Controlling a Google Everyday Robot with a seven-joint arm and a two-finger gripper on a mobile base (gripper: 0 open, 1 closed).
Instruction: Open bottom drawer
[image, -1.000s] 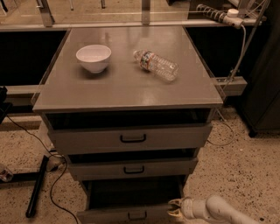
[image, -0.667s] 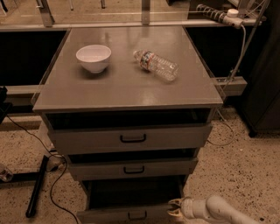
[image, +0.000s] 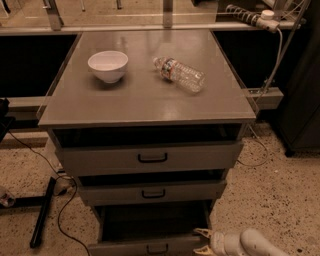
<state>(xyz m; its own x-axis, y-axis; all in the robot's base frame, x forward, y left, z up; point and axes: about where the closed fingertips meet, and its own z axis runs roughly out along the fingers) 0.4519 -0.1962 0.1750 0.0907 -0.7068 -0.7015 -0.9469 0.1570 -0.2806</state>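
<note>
The grey cabinet (image: 150, 100) has three drawers, each with a small black loop handle. The bottom drawer (image: 125, 246) is the narrowest and is pulled out towards me, with its dark inside showing and its handle (image: 157, 248) at the frame's lower edge. My gripper (image: 201, 241) is at the bottom right, at the right end of that drawer's front. Its two pale fingers (image: 203, 233) stand apart and hold nothing. The top drawer (image: 150, 158) and the middle drawer (image: 147, 192) are each pulled out a little.
A white bowl (image: 107, 65) and a plastic water bottle (image: 179, 74) lying on its side are on the cabinet top. A black bar (image: 42, 212) and cables lie on the speckled floor at the left. A power strip (image: 250, 15) hangs at the back right.
</note>
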